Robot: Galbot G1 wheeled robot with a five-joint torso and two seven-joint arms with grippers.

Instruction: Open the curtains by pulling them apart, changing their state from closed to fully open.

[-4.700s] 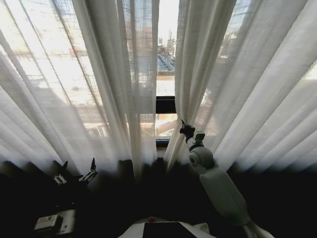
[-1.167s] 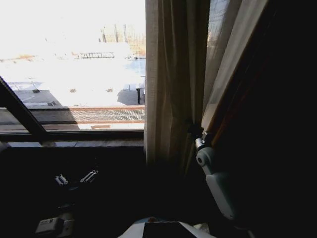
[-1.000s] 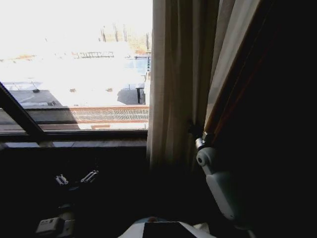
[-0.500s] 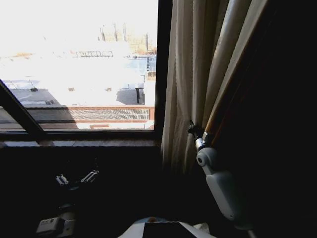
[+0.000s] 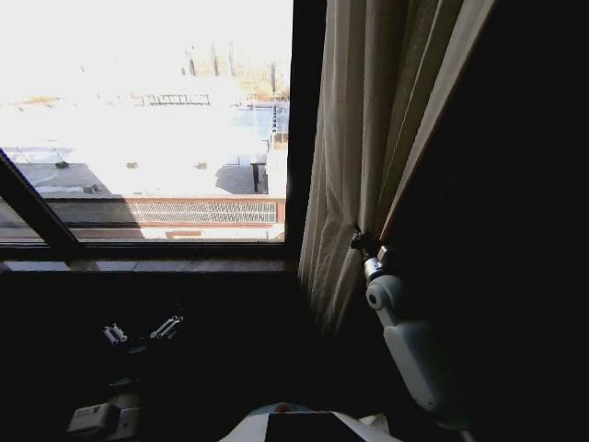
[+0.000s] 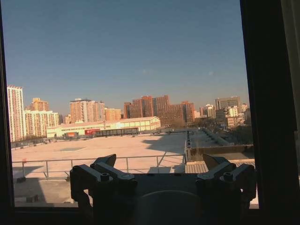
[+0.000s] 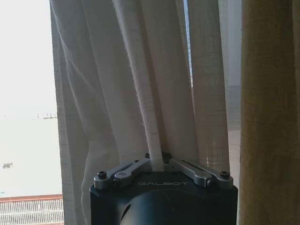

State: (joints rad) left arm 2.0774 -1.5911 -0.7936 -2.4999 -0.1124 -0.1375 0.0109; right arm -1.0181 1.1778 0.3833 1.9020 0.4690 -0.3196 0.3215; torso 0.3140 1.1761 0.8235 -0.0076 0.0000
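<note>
One curtain panel (image 5: 354, 138) of the curtains hangs bunched in narrow pleats at the window's right side, cream and sheer. My right gripper (image 5: 361, 243) is pressed into its lower folds. In the right wrist view the right gripper (image 7: 157, 161) is shut on a single pleat of the curtain (image 7: 136, 84). My left gripper (image 5: 143, 330) sits low at the left, below the sill, apart from any fabric. The left wrist view shows the left gripper (image 6: 161, 169) open, facing bare glass, with a sliver of curtain (image 6: 294, 47) at the edge.
A dark vertical frame bar (image 5: 304, 120) stands just left of the bunched panel, and a slanted bar (image 5: 37, 207) crosses the glass. The sill (image 5: 147, 265) runs below. A heavier yellowish drape (image 7: 267, 93) hangs beside the sheer fabric. Dark wall (image 5: 515, 230) is at the right.
The head view has shifted since the earliest frame. Over the last second the bunched panel slid further right with my right gripper holding it, uncovering the vertical frame bar. The left arm stayed still.
</note>
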